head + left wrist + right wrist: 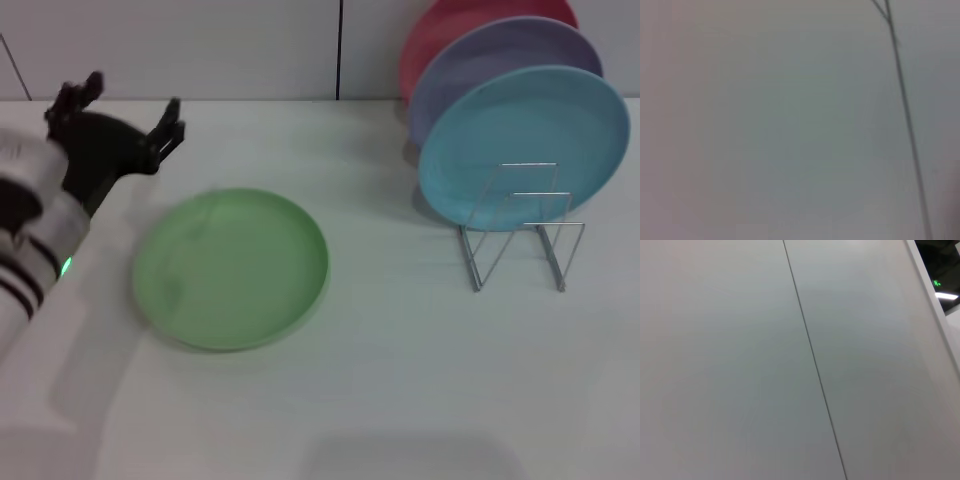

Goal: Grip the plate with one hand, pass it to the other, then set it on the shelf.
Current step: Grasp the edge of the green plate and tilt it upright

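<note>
Left gripper (pixel 125 115) hovers open, just beyond the green plate (pixel 231 268). Plate lies flat on tabletop (pixel 400 380), nearer this arm; right gripper unseen.

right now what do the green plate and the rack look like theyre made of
The green plate looks like plastic: one even matte pastel colour, soft dull sheen, thin moulded rim. It could be melamine; the view leaves that open. The dish rack looks like thin bare metal wire, silver and shiny, bent into upright loops. The left gripper is above the table beside the plate, jaws open.
</note>
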Controlling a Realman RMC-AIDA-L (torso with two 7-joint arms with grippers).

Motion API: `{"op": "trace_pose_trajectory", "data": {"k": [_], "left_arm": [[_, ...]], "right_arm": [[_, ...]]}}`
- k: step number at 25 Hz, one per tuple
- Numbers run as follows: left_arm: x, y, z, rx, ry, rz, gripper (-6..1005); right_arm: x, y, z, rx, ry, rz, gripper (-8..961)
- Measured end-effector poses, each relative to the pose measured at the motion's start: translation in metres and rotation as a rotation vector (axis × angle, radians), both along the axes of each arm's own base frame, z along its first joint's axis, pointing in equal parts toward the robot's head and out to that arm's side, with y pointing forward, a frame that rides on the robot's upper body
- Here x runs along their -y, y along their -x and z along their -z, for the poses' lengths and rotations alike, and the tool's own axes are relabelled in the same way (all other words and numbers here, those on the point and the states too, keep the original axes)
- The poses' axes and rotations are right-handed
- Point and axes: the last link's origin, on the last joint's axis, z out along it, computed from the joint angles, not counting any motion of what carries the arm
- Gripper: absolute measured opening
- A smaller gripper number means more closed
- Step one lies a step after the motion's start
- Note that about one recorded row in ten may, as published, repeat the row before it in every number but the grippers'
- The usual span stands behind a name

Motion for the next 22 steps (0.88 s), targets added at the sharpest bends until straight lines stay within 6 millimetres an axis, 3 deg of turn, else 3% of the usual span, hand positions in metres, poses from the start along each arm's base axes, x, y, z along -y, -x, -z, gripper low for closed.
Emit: {"op": "trace_pose_trajectory", "data": {"k": [6,9,22], "left_arm": [[-0.009,-0.027,-0.02,0.081,0.248,-0.172,858],[-0.005,-0.033,-0.019,0.089,0.362,-0.222,858],[-0.004,0.009,-0.01,0.069,0.44,-0.383,858]], "right_arm": [[-0.005,-0.001,0.003,-0.01,0.03,0.002,826],[-0.007,-0.002,0.003,-0.014,0.037,0.004,826],[-0.009,-0.001,0.004,-0.016,0.055,-0.003,826]]}}
